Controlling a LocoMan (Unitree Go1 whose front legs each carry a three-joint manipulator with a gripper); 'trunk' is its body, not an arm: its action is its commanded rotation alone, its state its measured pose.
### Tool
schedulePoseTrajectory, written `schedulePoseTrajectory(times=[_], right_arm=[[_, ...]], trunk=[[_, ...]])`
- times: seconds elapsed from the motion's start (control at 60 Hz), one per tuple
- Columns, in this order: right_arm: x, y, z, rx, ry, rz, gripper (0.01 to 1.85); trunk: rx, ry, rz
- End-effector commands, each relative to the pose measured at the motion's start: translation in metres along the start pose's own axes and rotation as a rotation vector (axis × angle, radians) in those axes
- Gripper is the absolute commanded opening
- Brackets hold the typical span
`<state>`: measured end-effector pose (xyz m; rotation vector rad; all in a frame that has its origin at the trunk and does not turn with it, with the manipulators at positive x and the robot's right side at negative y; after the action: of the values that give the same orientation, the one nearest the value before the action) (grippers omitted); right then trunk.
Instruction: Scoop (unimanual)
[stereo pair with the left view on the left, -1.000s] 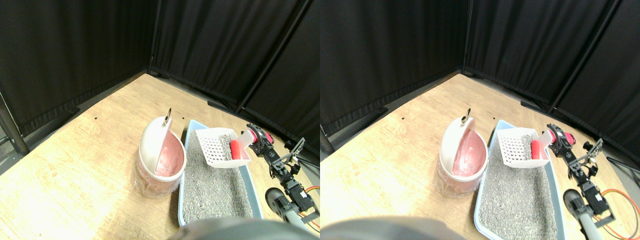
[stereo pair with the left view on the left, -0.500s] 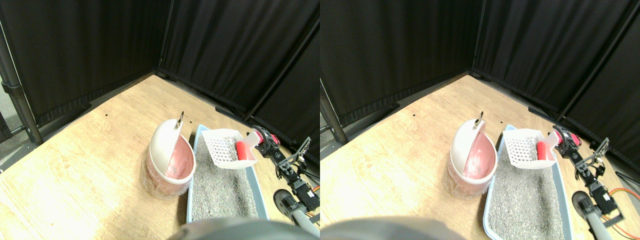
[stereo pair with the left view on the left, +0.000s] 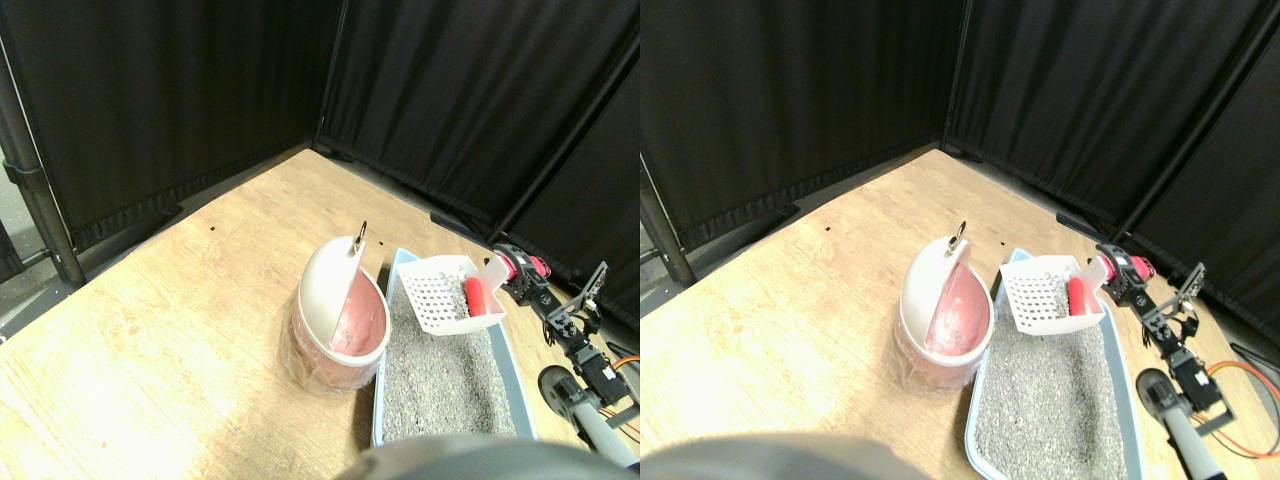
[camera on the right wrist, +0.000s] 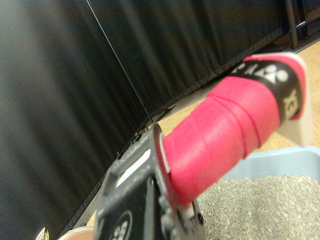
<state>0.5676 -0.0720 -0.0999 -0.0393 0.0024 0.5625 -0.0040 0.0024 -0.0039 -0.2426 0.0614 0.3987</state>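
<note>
A white slotted scoop (stereo pair with the left view on the left: 440, 293) hangs above the far end of the blue litter tray (stereo pair with the left view on the left: 390, 330), which is filled with grey litter (stereo pair with the left view on the left: 440, 375). A red piece (stereo pair with the left view on the left: 476, 297) lies in the scoop, by its back wall. My right gripper (stereo pair with the left view on the left: 510, 270) reaches in from the right and is shut on the scoop's red-wrapped handle (camera on the right wrist: 225, 130). In the wrist view the dark jaw (camera on the right wrist: 135, 200) presses against that handle, with litter (camera on the right wrist: 270, 200) below. A bin (stereo pair with the left view on the left: 340, 315) with a white swing lid and pink liner stands just left of the tray.
Black curtains (stereo pair with the left view on the left: 200, 90) close off the wooden floor (stereo pair with the left view on the left: 170, 330) at the back and sides. A metal post (stereo pair with the left view on the left: 30, 190) stands at the far left. Orange cables (stereo pair with the left view on the left: 625, 365) trail beside my arm at the lower right.
The view shifted left a second ago as the camera moved. Since half a second ago the scoop, still carrying the red piece, has edged left toward the bin.
</note>
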Motion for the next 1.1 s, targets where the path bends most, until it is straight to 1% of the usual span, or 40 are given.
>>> schedulePoseTrajectory(times=[0.017, 0.05, 0.117, 0.183, 0.267, 0.3, 0.333, 0.45, 0.55, 0.6, 0.617, 0.7, 0.867, 0.883, 0.917, 0.933, 1.083, 1.1], right_arm=[[0.002, 0.004, 0.008, -0.025, -0.03, 0.03, 0.05], [0.002, 0.005, 0.009, -0.032, -0.01, 0.025, 0.05], [0.002, 0.004, 0.008, -0.057, -0.007, 0.04, 0.05], [0.002, 0.005, 0.009, -0.065, 0.008, 0.03, 0.05], [0.003, 0.004, 0.009, -0.105, 0.009, 0.05, 0.05], [0.004, 0.004, 0.01, -0.112, 0.008, 0.071, 0.05], [0.004, 0.004, 0.01, -0.116, 0.01, 0.072, 0.05], [0.005, 0.007, 0.02, -0.14, 0.023, 0.073, 0.05], [0.006, 0.01, 0.024, -0.16, 0.034, 0.071, 0.05], [0.006, 0.012, 0.025, -0.157, 0.051, 0.069, 0.05], [0.007, 0.012, 0.025, -0.156, 0.051, 0.071, 0.05], [0.008, 0.014, 0.025, -0.154, 0.048, 0.083, 0.05], [0.007, 0.019, 0.026, -0.147, 0.065, 0.075, 0.05], [0.008, 0.019, 0.026, -0.139, 0.058, 0.088, 0.05], [0.008, 0.021, 0.026, -0.143, 0.068, 0.077, 0.05], [0.008, 0.022, 0.026, -0.145, 0.07, 0.078, 0.05], [0.008, 0.029, 0.028, -0.158, 0.085, 0.096, 0.05], [0.008, 0.029, 0.028, -0.16, 0.092, 0.095, 0.05]], trunk=[[0.009, 0.006, 0.046], [0.011, 0.005, 0.045], [0.012, 0.006, 0.042], [0.012, 0.006, 0.039], [0.013, 0.006, 0.038], [0.012, 0.006, 0.036], [0.014, 0.003, 0.034], [0.012, 0.004, 0.032], [0.01, 0.002, 0.031], [0.01, 0.002, 0.031], [0.008, -0.001, 0.033], [0.008, -0.001, 0.033], [0.006, -0.002, 0.038], [0.004, -0.004, 0.045], [0.004, -0.004, 0.045], [0.003, -0.002, 0.046], [0.005, -0.002, 0.049], [0.004, 0.0, 0.048]])
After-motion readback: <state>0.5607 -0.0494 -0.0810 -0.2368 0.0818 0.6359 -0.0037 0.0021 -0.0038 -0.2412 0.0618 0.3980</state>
